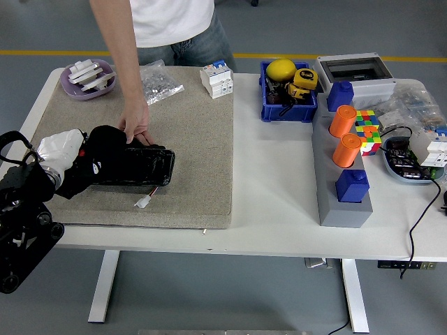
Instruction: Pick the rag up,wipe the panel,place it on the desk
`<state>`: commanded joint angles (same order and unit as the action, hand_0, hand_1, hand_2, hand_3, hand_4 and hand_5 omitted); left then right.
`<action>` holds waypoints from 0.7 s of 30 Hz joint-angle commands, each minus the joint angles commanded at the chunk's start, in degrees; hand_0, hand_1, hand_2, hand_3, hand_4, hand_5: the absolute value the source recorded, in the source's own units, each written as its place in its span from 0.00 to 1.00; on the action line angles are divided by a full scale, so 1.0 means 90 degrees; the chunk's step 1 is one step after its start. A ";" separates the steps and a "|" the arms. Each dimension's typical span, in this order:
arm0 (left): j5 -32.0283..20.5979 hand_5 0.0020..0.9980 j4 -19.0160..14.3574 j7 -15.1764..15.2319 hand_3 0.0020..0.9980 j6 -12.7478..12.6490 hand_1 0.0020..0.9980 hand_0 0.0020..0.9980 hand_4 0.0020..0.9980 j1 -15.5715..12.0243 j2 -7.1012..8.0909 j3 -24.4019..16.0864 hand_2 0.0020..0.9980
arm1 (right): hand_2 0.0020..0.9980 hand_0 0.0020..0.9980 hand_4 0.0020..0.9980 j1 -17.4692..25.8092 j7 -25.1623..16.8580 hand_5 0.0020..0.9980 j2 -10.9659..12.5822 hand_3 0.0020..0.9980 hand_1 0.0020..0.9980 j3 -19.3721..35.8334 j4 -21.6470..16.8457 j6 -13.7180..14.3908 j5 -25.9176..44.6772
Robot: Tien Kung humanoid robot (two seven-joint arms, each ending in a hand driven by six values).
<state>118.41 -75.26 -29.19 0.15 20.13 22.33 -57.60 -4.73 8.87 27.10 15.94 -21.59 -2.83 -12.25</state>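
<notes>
Black against the beige mat, the panel lies flat near the counter's left side, a red-and-white wire with a small white plug trailing off its near edge. The robot's left hand comes in from the left, covered by a dark rag that it presses onto the panel's left end; its fingers appear wrapped in the cloth, clamped on it, though the cloth hides them. A white wrapping shows at the wrist behind it. The right hand is not visible.

A person in a white shirt stands at the far side, and the person's hand rests with fingertips on the panel's far edge, just beside the rag.

At the mat's far end sit a purple dish of white parts, a clear bag and a white breaker. To the right are a blue bin holding a yellow tape measure, a grey box, a grey block carrying orange cylinders and blue cubes, and a colour cube.
</notes>
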 joint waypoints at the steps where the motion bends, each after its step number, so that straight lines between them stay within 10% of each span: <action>1: 0.0008 0.00 -0.0033 -0.0011 0.46 0.0007 0.26 0.24 0.12 0.0021 -0.0023 0.0074 0.53 | 0.69 0.76 1.00 0.0001 0.0000 0.65 -0.0001 0.73 0.65 0.0003 0.0000 0.0000 0.0000; 21: -0.0143 0.00 -0.0626 -0.0246 0.46 0.0143 0.27 0.24 0.12 0.0362 -0.0481 0.1205 0.53 | 0.69 0.76 1.00 0.0004 0.0014 0.65 -0.0001 0.73 0.65 -0.0029 0.0013 -0.0039 0.0071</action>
<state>117.13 -80.90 -31.41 1.44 23.39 18.00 -46.76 -4.70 9.00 27.09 15.67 -21.47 -3.18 -11.61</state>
